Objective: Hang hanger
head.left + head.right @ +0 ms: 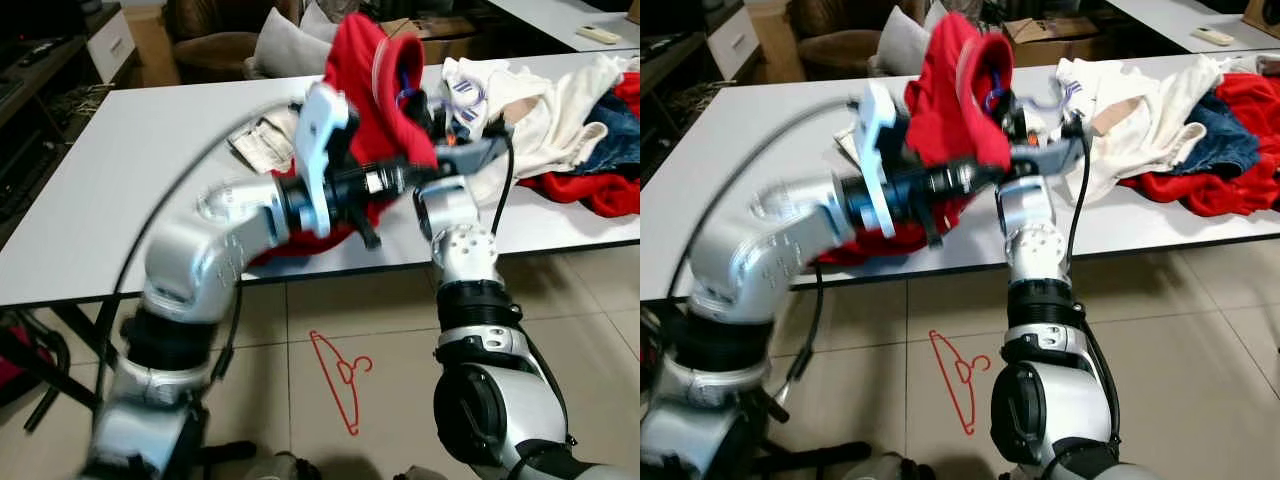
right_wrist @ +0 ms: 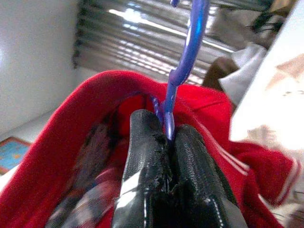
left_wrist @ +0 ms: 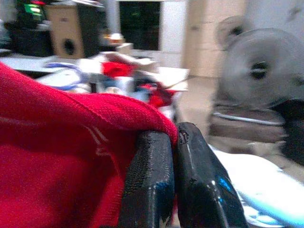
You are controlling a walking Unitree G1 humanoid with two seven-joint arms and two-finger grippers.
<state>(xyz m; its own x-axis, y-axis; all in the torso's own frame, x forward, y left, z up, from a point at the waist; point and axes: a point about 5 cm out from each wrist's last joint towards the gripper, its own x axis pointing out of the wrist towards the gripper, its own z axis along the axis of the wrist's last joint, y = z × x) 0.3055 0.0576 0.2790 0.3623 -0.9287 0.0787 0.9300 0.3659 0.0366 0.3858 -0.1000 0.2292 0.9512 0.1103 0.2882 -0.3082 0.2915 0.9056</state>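
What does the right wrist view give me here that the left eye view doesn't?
Right wrist view: the right gripper is shut on the purple hanger, its neck pinched between the fingers inside the red garment. Left eye view: a red hanger lying on the floor, and more clothes on the white table. Both: the red garment.

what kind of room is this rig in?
Likely a home living room used for laundry sorting: a long white table heaped with clothes, a brown armchair with cushions behind it, and a tiled floor.
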